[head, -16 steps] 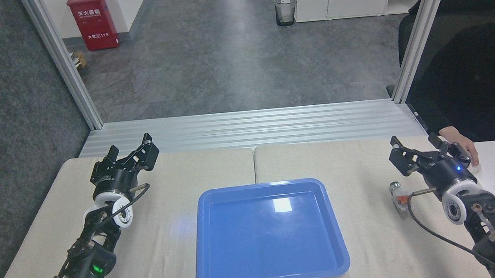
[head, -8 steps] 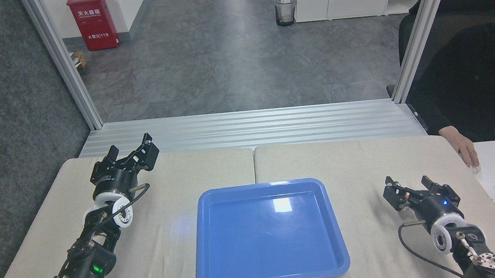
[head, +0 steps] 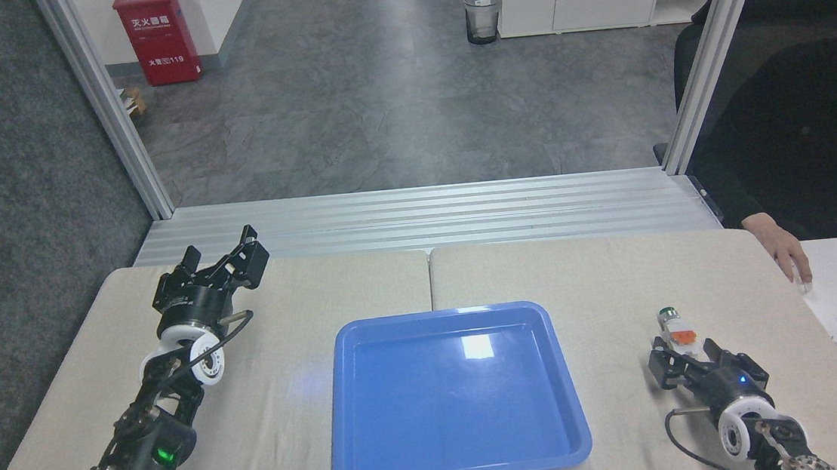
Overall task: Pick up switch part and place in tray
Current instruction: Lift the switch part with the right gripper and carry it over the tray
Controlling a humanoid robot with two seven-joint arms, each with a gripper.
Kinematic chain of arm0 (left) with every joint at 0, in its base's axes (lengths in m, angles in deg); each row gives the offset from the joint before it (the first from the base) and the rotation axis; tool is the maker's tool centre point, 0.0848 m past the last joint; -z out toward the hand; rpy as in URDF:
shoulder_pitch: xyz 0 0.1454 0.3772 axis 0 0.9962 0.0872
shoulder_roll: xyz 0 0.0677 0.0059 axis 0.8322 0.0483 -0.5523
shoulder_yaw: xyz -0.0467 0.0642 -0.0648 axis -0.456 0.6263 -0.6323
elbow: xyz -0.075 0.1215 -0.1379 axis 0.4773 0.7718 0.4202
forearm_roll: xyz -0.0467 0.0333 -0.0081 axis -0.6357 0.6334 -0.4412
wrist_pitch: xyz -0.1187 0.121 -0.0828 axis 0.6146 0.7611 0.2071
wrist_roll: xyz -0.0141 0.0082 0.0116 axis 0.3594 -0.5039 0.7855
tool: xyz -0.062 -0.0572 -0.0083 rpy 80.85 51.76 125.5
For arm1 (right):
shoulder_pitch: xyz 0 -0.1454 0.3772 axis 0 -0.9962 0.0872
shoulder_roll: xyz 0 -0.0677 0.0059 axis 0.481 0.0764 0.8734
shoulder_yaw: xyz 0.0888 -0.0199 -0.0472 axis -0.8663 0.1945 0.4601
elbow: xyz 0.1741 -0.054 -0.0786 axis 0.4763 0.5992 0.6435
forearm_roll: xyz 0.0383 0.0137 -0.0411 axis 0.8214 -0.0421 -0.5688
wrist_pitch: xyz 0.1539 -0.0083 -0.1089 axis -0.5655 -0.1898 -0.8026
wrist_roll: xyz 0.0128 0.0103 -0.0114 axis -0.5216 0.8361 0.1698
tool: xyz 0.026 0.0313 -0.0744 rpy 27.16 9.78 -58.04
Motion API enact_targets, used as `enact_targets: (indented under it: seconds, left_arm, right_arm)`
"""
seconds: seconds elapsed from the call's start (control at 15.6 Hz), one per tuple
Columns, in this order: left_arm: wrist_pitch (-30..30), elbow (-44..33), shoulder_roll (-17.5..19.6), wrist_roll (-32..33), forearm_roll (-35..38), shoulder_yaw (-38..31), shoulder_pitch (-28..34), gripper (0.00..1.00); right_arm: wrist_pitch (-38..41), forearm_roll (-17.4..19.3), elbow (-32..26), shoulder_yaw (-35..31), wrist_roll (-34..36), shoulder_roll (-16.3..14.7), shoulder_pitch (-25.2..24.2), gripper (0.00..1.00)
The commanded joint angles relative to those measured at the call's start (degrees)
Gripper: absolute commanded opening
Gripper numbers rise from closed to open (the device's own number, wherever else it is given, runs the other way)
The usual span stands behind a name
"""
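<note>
Where right tool (head: 691, 361) closes, switch part (head: 680, 332) lies

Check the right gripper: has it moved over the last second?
Yes. The right gripper has come back toward the robot, away from the person's hand, and now is closing on the switch part.

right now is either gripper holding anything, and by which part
Nothing is clearly held. The right gripper is closing around the switch part's near end; the left gripper is open and empty.
</note>
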Motion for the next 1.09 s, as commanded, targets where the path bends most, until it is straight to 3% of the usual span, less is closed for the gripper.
enact_targets:
  seconds: [0.0, 0.26, 0.45, 0.58, 0.64, 0.77, 0.9, 1.03]
  left_arm:
    - [0.0, 0.0, 0.0, 0.0, 0.0, 0.0, 0.0, 1.0]
    - [0.0, 0.0, 0.0, 0.0, 0.0, 0.0, 0.0, 1.0]
    - [0.0, 0.0, 0.0, 0.0, 0.0, 0.0, 0.0, 1.0]
    - [0.0, 0.0, 0.0, 0.0, 0.0, 0.0, 0.0, 1.0]
    - [0.0, 0.0, 0.0, 0.0, 0.0, 0.0, 0.0, 1.0]
    - [0.0, 0.0, 0.0, 0.0, 0.0, 0.0, 0.0, 1.0]
    - [0.0, 0.0, 0.0, 0.0, 0.0, 0.0, 0.0, 1.0]
    - [0.0, 0.0, 0.0, 0.0, 0.0, 0.0, 0.0, 1.0]
  right_arm:
    - [-2.8, 0.3, 0.2, 0.0, 0.9, 1.8, 0.6, 0.0]
    - [-7.0, 0.6, -11.0, -1.5, 0.6, 4.2, 3.6, 0.0]
    - [-8.9, -0.1, -26.3, 1.0, -1.2, 5.5, 3.8, 0.0]
    - [-10.7, -1.7, -34.9, 11.5, -3.4, 10.0, 3.0, 0.0]
    - [-14.7, -5.0, -37.0, 17.9, -3.9, 12.8, 2.2, 0.0]
    - [-22.2, -10.7, -37.9, 29.0, -6.0, 17.3, 1.0, 0.0]
    - [-25.9, -11.8, -37.6, 36.1, -7.4, 20.8, -1.0, 0.0]
    - [-27.6, -12.1, -32.7, 40.2, -7.8, 21.3, -2.1, 0.0]
